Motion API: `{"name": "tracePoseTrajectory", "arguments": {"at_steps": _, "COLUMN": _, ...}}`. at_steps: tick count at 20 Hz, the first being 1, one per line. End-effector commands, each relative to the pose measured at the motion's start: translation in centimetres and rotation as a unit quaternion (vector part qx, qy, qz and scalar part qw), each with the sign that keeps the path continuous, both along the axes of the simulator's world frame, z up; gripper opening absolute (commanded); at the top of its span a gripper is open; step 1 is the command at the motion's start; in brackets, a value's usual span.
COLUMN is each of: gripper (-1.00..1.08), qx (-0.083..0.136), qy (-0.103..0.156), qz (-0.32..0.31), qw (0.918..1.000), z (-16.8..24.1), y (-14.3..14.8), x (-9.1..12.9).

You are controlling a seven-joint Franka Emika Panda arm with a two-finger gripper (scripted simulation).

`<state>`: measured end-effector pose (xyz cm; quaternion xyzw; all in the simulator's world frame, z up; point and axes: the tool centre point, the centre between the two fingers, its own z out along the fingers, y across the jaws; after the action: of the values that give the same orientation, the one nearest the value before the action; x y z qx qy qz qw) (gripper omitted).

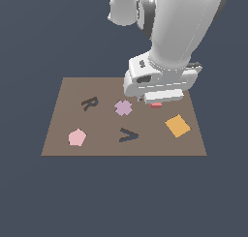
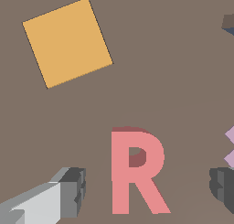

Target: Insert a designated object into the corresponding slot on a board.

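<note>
Lying flat: salmon-red R block (image 2: 137, 170)

Matt brown board (image 1: 58, 134); matt salmon R block (image 2: 136, 170); glossy white arm (image 1: 179, 28)

A pink pentagon (image 1: 77, 137) lies flat near the front corner of the brown board, on the exterior view's left. A lilac cross-shaped piece (image 1: 123, 107) lies flat near the middle, a bit toward the back edge. An orange square (image 1: 178, 125) lies flat near the edge on the exterior view's right, turned a little so its sides are not in line with the edges. A dark V-shaped cutout (image 1: 128, 135) sits between the pentagon and the square, near the front edge. None of them touch.
</note>
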<state>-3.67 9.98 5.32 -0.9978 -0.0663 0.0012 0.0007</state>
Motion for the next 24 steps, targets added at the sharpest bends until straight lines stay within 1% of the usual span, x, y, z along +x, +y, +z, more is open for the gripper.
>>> {"name": "tracePoseTrajectory", "arguments": {"at_steps": 1, "gripper": 1.0, "qx": 0.0, "qy": -0.001, "qz": 0.003, "qw": 1.0, "z": -0.5, "y": 0.6, "x": -0.1}}
{"name": "tracePoseTrajectory", "arguments": {"at_steps": 10, "gripper": 1.0, "qx": 0.0, "qy": -0.001, "qz": 0.002, "qw": 1.0, "z": -0.4, "y": 0.5, "x": 0.0}}
{"name": "tracePoseTrajectory", "arguments": {"at_steps": 19, "gripper": 1.0, "qx": -0.001, "qy": -0.001, "qz": 0.002, "qw": 1.0, "z": -2.3, "y": 0.3, "x": 0.0}}
{"name": "tracePoseTrajectory", "arguments": {"at_steps": 20, "gripper": -1.0, "qx": -0.001, "qy": -0.001, "qz": 0.002, "qw": 1.0, "z": -2.3, "y": 0.3, "x": 0.0}}
{"name": "tracePoseTrajectory", "arguments": {"at_steps": 24, "gripper": -1.0, "qx": -0.001, "qy": -0.001, "qz": 0.002, "qw": 1.0, "z": -2.3, "y": 0.3, "x": 0.0}}
